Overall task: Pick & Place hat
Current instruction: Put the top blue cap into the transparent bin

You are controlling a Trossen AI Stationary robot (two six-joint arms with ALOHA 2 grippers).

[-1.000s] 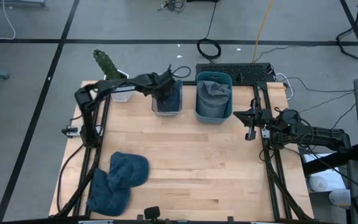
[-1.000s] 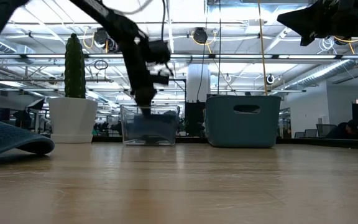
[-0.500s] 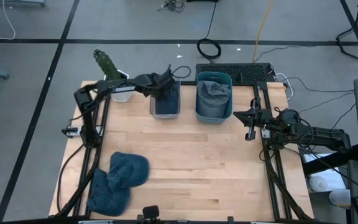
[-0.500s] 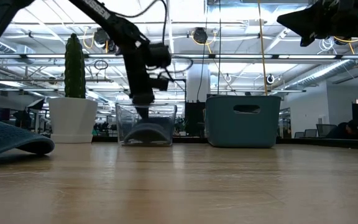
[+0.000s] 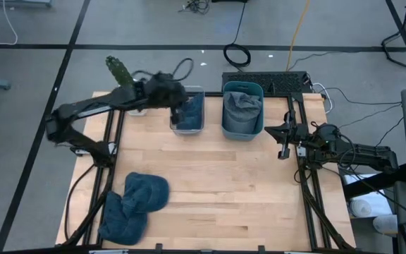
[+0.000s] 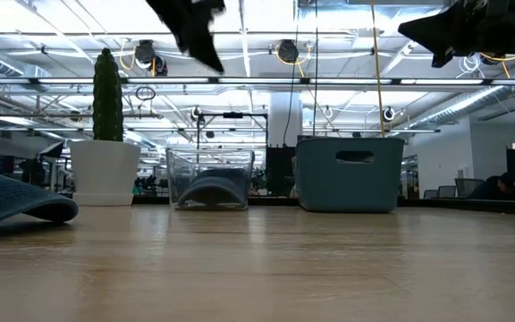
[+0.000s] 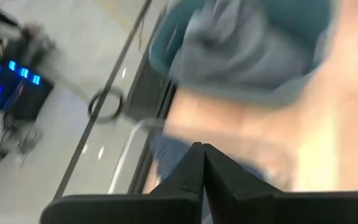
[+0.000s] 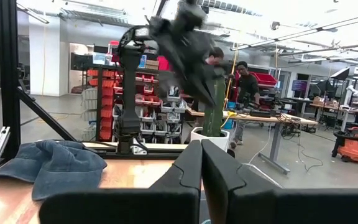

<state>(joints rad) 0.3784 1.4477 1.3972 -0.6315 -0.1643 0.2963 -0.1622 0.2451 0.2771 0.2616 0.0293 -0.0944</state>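
- My left gripper (image 5: 177,106) hangs above the clear bin (image 5: 188,111), fingers pressed together and holding nothing.
- Directly under it, one blue hat (image 6: 209,190) lies inside that bin.
- Just beside the gripper, on the side toward my right arm, stands the teal bin (image 5: 242,111) stuffed with grey cloth.
- More hats (image 5: 134,207) lie well apart from it, at the table's near left corner.
- My right gripper (image 5: 283,144) waits with fingers closed and empty, near the teal bin.
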